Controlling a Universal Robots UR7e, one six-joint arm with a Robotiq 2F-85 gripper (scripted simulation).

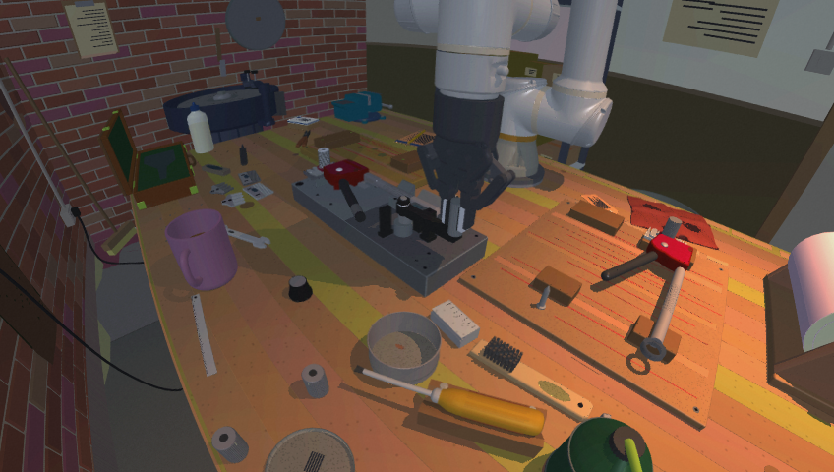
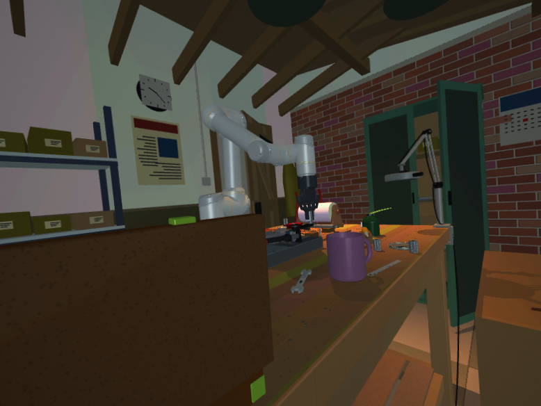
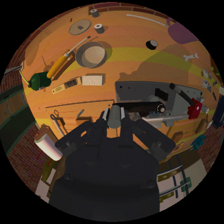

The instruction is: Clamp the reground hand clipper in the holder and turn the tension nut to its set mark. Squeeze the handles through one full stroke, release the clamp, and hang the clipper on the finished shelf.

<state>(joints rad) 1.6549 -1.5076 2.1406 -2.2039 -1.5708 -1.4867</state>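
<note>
My gripper (image 1: 452,215) stands upright over the near end of the grey holder block (image 1: 389,234). The clamp lever's grey knurled grip (image 3: 114,118) is clamped between its fingers, while the lever's black arm (image 3: 137,107) lies alongside on the block and a metal bar (image 3: 166,118) runs toward the clipper's red head (image 1: 345,172). The clipper's black handle slopes down from that head. A second red clipper-like tool (image 1: 670,250) lies on the wooden board (image 1: 603,298) to the right.
The holder block's near corner (image 1: 430,286) drops to the bench. In front sit a round tin (image 1: 404,347), a white block (image 1: 455,323), a wire brush (image 1: 527,371) and an orange screwdriver (image 1: 486,409). A purple mug (image 1: 198,248) and a black knob (image 1: 299,288) stand to the left.
</note>
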